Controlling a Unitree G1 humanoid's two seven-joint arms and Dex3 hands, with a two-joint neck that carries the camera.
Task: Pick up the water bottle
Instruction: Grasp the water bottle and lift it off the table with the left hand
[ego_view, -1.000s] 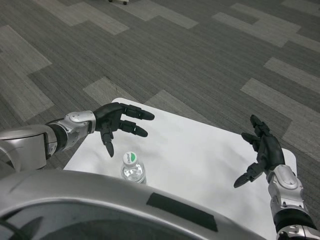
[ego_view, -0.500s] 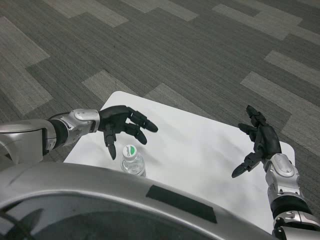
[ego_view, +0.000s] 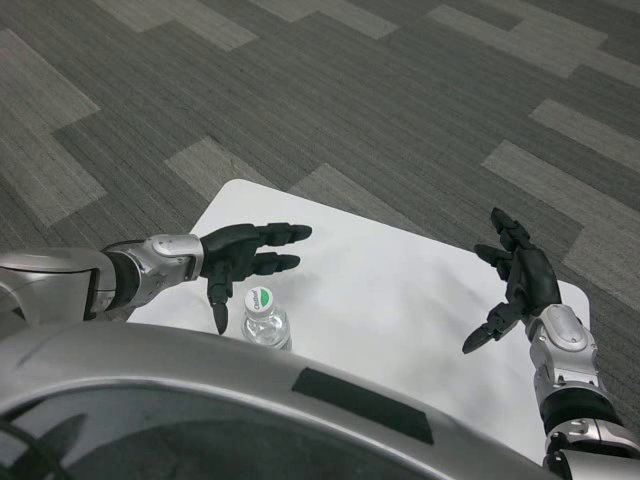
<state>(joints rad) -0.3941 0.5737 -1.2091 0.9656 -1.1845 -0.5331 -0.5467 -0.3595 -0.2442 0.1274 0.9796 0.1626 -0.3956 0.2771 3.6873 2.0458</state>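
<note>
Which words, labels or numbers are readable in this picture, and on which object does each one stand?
Water bottle cap: a green mark with small print, too blurred to read.
Nothing readable shows on the white table, the left hand or the right hand.

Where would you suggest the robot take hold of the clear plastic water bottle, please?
Probably around the body just below the white cap, from the left: the clear plastic water bottle stands upright and the open left hand hovers beside it, thumb lowered alongside.
</note>
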